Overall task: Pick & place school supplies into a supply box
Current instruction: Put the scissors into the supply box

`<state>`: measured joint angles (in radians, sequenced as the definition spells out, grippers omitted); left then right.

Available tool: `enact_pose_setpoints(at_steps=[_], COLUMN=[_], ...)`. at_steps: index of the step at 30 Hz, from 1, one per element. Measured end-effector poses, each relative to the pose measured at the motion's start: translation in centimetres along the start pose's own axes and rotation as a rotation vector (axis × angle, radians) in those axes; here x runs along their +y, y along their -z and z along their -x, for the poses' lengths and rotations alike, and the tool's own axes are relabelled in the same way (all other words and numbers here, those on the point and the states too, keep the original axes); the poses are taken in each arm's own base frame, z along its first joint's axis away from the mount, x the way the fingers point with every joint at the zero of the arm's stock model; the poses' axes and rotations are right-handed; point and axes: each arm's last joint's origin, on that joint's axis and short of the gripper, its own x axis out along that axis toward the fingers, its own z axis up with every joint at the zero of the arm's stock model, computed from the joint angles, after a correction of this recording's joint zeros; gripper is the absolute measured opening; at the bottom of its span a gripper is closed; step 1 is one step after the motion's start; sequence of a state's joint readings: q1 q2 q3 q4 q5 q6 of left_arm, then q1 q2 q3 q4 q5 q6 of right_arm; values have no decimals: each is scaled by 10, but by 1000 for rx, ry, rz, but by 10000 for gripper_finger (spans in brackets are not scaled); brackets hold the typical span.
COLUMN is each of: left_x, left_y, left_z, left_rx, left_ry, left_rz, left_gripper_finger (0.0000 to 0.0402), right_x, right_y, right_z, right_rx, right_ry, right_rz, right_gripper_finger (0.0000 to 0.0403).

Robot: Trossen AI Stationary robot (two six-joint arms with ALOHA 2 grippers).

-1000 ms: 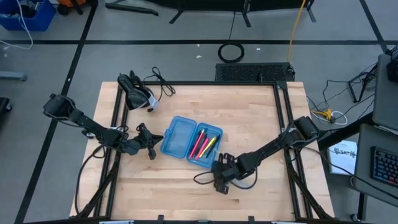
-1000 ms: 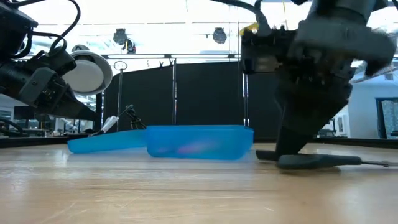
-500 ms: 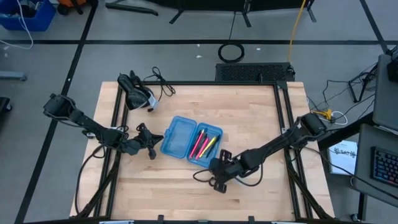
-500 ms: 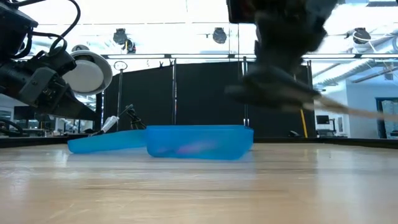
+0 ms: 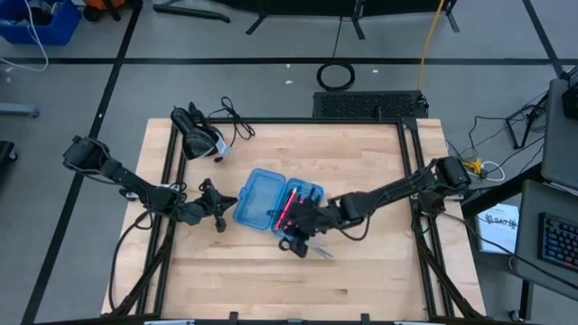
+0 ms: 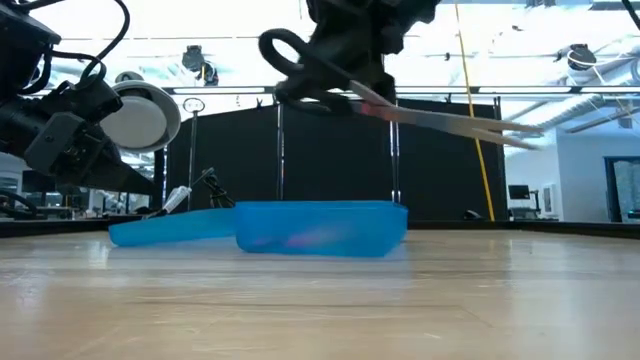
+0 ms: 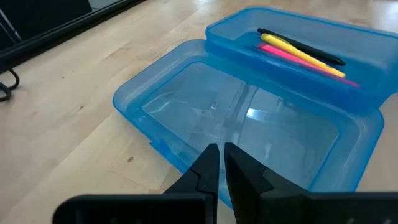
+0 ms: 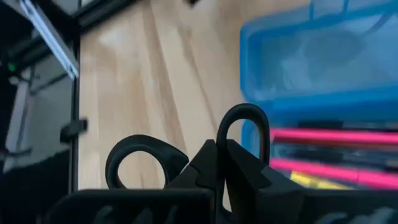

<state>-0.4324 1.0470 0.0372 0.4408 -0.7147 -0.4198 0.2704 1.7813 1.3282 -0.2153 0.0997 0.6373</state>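
Scissors (image 6: 330,75) clamped in my right gripper (image 5: 301,226), pinched at the handle end, black loops to one side and silver blades trailing out the other. Held in the air, well clear of the wood, at the front edge of the supply box (image 5: 262,194). Box lies open and flat on the table (image 5: 361,262); pink, yellow and black pens (image 7: 301,53) already rest in the half nearer my right arm, the other half bare. Step in hand, as I judge it: carry of the last item, not yet the drop. Next move calls for swinging the blades along the box's length so they clear the wall, lowering into the pen half, then letting go. Left gripper (image 7: 217,165) sits pinched shut, holding nothing, just beside the empty half. The low view gives height off the table and the scissors' near-level tilt, which the high view flattens; the high view alone shows the scissors over the box's edge, not its middle. Right wrist view shows one handle loop over bare wood, the other at the box's edge beside the pens.
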Motion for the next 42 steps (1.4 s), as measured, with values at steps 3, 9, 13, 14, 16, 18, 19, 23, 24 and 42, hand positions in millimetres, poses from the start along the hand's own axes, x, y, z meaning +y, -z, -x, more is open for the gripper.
enact_pose_setpoints(at_steps=[3,9,13,14,16,18,19,23,24,42], left_x=[0,0,0,0,-1,-1,-1,-1,-1,-3], left_y=[0,0,0,0,0,1,1,1,1,0], left_z=[0,0,0,0,0,0,0,0,0,0], left_rx=[2,5,8,9,14,16,17,17,18,24], left_ry=[1,7,12,16,28,32,32,33,34,83], left_rz=[-19,-8,3,3,3,3,3,2,2,-130], left_gripper_finger=[31,31,31,31,31,31,31,31,31,31], right_x=[-7,-18,-25,-27,-29,-32,-34,-42,-45,-78], right_y=[-10,-31,-38,-39,-42,-44,-43,-41,-41,-6], right_z=[-1,-1,-1,-1,0,1,1,2,2,-18], right_rx=[-48,-160,-219,-230,-289,-370,-411,-546,-565,-554], right_ry=[-5,-41,-13,-10,33,118,159,297,328,624], right_rz=[-54,-201,-350,-372,-394,-426,-451,-561,-589,-911], right_gripper_finger=[5,9,9,9,8,7,7,7,6,5])
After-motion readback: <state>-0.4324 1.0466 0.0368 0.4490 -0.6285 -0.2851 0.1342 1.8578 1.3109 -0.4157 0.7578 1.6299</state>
